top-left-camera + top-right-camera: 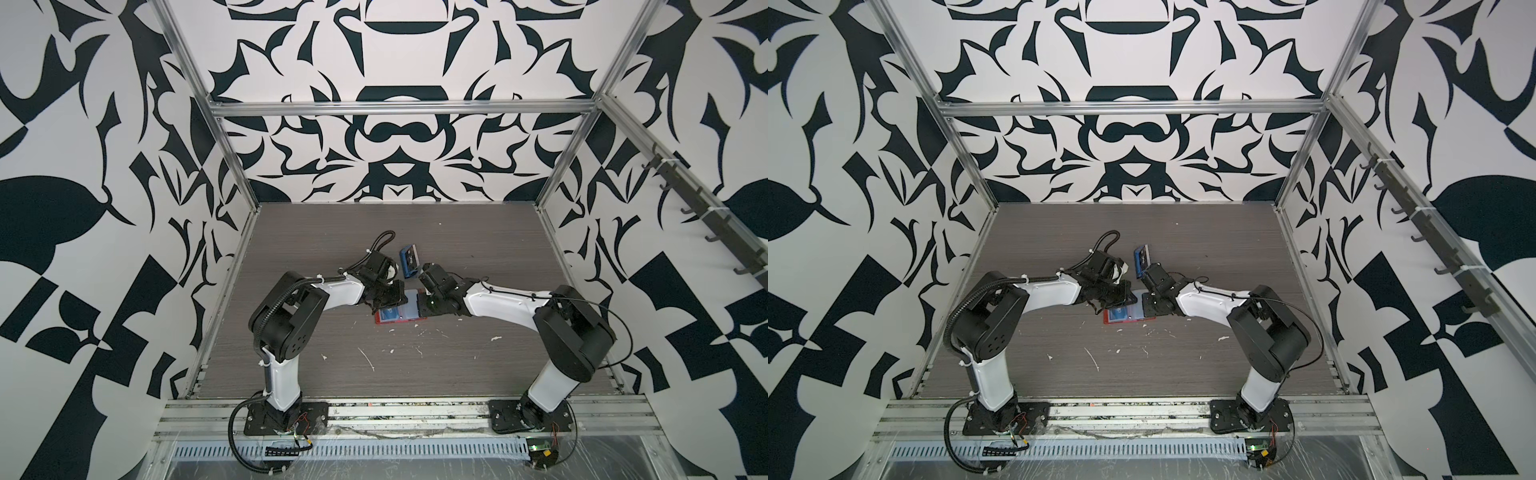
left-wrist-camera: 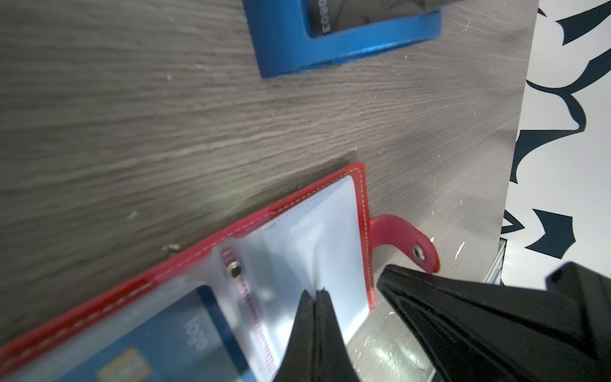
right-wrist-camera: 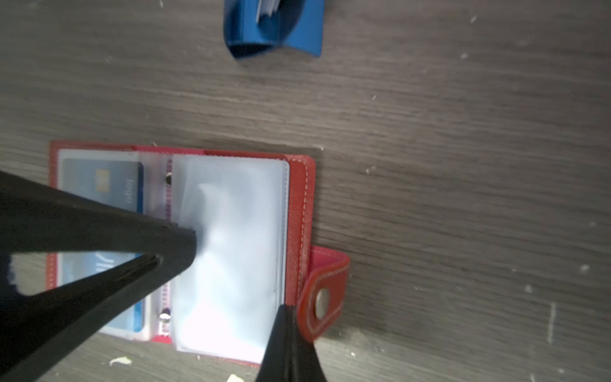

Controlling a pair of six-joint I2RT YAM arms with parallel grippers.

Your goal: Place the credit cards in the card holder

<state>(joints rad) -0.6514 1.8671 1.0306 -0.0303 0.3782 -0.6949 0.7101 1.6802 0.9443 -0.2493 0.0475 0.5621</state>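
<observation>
Table (image 1: 316,241): grey woodgrain, white flecks.

Card holder (image 1: 399,314): lies open and flat mid-table, between your two grippers. Its long axis runs left to right across the table, spine in the middle, and the snap tab (image 3: 325,291) is on the right arm's side. Red cover, pale stitching, clear sleeve pages. A blue card (image 3: 102,185) already sits in a sleeve on the left arm's half. The empty sleeve (image 3: 238,231) on top of the other half is rumpled.

Blue rack (image 1: 409,262): beyond the holder, away from the arm bases. It holds a dark card (image 2: 350,16) and pale cards (image 3: 267,8).

Left gripper (image 2: 315,294): clenched, tips on the empty sleeve. The film creases up into them, which reads as a pinch.

Right gripper (image 3: 288,311): clenched at the sleeve's outer edge, just beside the snap tab. Whether it pinches or only presses, you cannot tell.

Judgement: your next card lies straight past the holder. The right arm is slightly nearer, but both are occupied.
</observation>
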